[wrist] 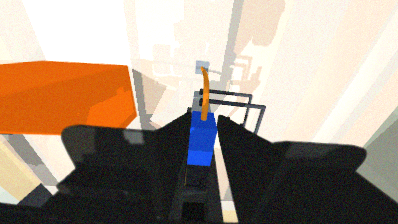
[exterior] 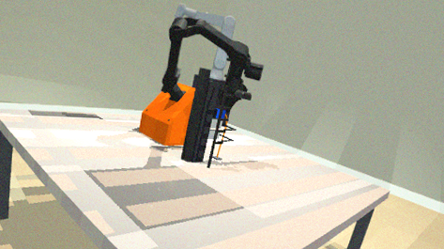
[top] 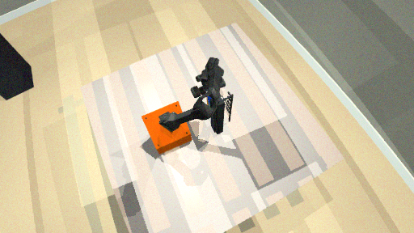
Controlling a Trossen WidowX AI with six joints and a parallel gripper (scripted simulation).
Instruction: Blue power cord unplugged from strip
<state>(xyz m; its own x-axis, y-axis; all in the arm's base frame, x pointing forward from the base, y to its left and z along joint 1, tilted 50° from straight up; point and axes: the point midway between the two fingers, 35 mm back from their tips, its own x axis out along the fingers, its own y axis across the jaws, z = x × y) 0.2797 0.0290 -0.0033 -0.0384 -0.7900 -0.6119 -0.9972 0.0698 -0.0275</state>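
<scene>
The blue plug [top: 209, 99] [exterior: 223, 113] [wrist: 202, 140] sits between the fingertips of my gripper [wrist: 204, 118], which is shut on it. The orange cord [exterior: 223, 135] [wrist: 205, 90] hangs from the plug down to a small grey block [exterior: 217, 158] [wrist: 202, 66] near the table top. The tall black power strip [top: 218, 119] [exterior: 200, 122] stands upright close beside the plug and the gripper. The fingers hide the plug's sides, and I cannot tell whether its prongs are in a socket.
A thin black wire frame [top: 230, 106] [exterior: 214, 141] [wrist: 255, 105] stands close beside the cord. The arm's orange base block [top: 163, 113] [exterior: 157, 127] [wrist: 65, 97] is to the left. A pale grey jointed shape [exterior: 221, 50] rises behind the arm. The table top [top: 242, 214] [exterior: 258, 235] carries striped shading.
</scene>
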